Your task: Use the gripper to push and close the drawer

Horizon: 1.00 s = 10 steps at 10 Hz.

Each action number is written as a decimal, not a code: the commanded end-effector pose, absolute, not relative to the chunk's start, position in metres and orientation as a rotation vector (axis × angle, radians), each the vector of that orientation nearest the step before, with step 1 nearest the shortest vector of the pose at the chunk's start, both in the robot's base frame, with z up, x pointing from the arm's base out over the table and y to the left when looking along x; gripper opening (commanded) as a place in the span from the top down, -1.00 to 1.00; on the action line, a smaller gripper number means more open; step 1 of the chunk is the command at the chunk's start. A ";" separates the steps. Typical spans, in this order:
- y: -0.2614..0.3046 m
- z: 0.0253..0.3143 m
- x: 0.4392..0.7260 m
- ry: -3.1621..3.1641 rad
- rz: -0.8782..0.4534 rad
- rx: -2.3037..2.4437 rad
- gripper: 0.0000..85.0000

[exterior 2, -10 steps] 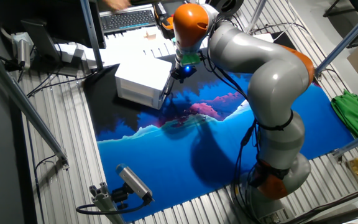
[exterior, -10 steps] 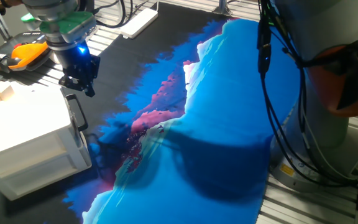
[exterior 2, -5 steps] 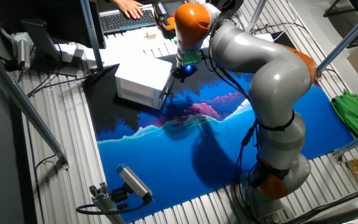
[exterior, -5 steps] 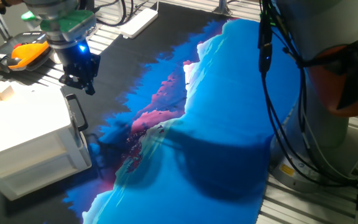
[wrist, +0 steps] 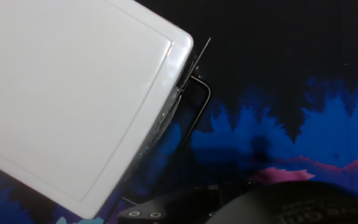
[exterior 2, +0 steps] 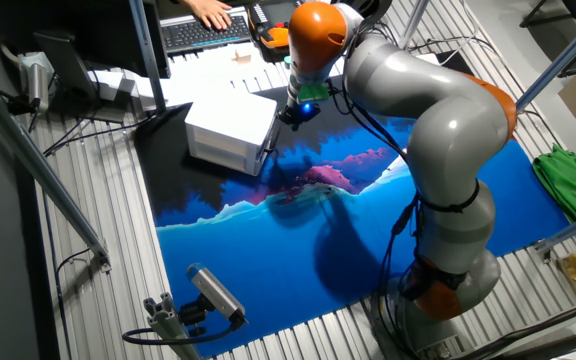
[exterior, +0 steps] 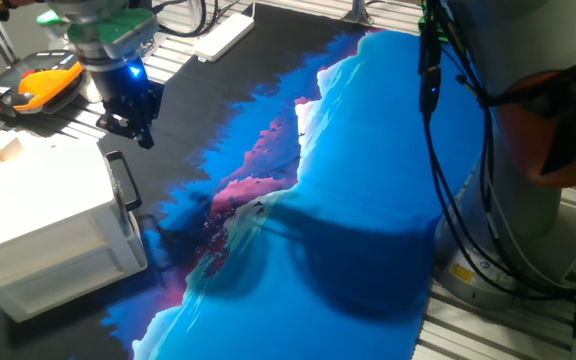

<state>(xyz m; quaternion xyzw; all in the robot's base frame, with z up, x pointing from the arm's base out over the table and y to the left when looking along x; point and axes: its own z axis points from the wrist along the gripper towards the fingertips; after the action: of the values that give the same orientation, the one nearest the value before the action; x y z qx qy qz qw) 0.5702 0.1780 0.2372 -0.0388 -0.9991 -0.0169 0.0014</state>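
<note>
Blue mat, gripper (exterior: 128, 127) above drawer (exterior: 38, 205)

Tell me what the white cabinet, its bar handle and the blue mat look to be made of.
The cabinet looks like smooth white plastic or coated board: its top is glossy with a rounded, light-catching edge. The handle reads as thin black metal or plastic rod, bent at the corners. The mat appears to be a thin printed sheet, cloth or rubber; which one is unclear.
</note>
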 end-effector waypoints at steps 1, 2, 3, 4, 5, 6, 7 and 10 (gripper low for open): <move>0.179 0.243 0.570 -3.136 -0.053 -0.132 1.00; 0.178 0.252 0.568 -3.127 -0.071 -0.136 1.00; 0.174 0.260 0.566 -3.121 -0.081 -0.134 1.00; 0.168 0.266 0.565 -3.120 -0.073 -0.115 1.00; 0.166 0.269 0.565 -3.123 -0.056 -0.105 1.00; 0.166 0.269 0.565 -3.130 -0.044 -0.107 1.00; 0.166 0.270 0.565 -3.129 -0.046 -0.110 1.00; 0.169 0.277 0.566 -3.121 -0.042 -0.122 1.00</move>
<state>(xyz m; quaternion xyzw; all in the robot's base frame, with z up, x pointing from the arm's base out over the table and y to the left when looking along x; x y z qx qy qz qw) 0.5655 0.1691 0.2777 -0.0388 -0.9991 -0.0135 0.0093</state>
